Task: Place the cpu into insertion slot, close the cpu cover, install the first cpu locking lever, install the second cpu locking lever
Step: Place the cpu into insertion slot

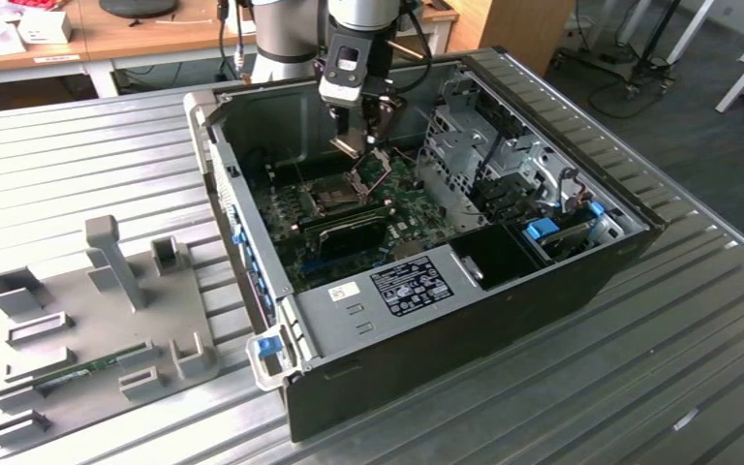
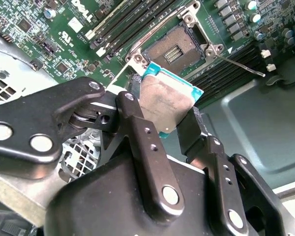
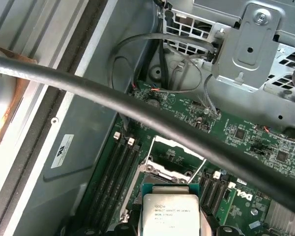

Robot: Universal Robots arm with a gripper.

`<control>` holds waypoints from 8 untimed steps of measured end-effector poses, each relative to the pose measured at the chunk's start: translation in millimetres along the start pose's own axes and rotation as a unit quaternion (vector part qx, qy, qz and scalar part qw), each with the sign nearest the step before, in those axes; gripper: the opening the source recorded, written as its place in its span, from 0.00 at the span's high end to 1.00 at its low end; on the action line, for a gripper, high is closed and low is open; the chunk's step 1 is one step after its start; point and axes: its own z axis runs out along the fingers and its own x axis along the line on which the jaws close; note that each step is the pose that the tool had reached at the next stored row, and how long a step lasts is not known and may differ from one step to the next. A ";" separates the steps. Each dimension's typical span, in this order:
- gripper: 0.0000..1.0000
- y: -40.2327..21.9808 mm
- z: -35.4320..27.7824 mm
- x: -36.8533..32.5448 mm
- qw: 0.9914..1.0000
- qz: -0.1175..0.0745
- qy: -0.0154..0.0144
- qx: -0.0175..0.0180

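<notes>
My gripper (image 1: 356, 145) hangs inside the open computer case, just above the green motherboard (image 1: 346, 232). It is shut on the cpu (image 2: 162, 96), a flat silvery square with a teal-green edge, pinched by its sides between the two black fingers (image 2: 137, 132). The cpu (image 3: 171, 211) hovers short of the insertion slot (image 3: 173, 164), apart from it. The insertion slot (image 2: 176, 49) lies bare, its dark centre inside a silvery rim (image 1: 334, 200). The cpu cover (image 3: 179, 146) appears swung up at the slot's far edge. A thin locking lever (image 2: 241, 66) sticks out sideways, unlatched.
Black memory slots (image 3: 115, 172) run beside the socket. A thick black cable (image 3: 162, 123) crosses the first wrist view. Metal drive cages (image 1: 476, 145) line the case at the exterior view's right. A grey fixture plate (image 1: 101, 310) with a memory stick lies at the left.
</notes>
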 end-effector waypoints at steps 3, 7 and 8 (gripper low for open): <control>0.46 -0.2 0.7 0.0 1.000 0.015 -0.001 0.000; 0.46 -1.5 1.6 0.4 0.999 0.037 -0.003 -0.001; 0.46 -1.8 1.9 0.5 0.999 0.043 -0.004 -0.001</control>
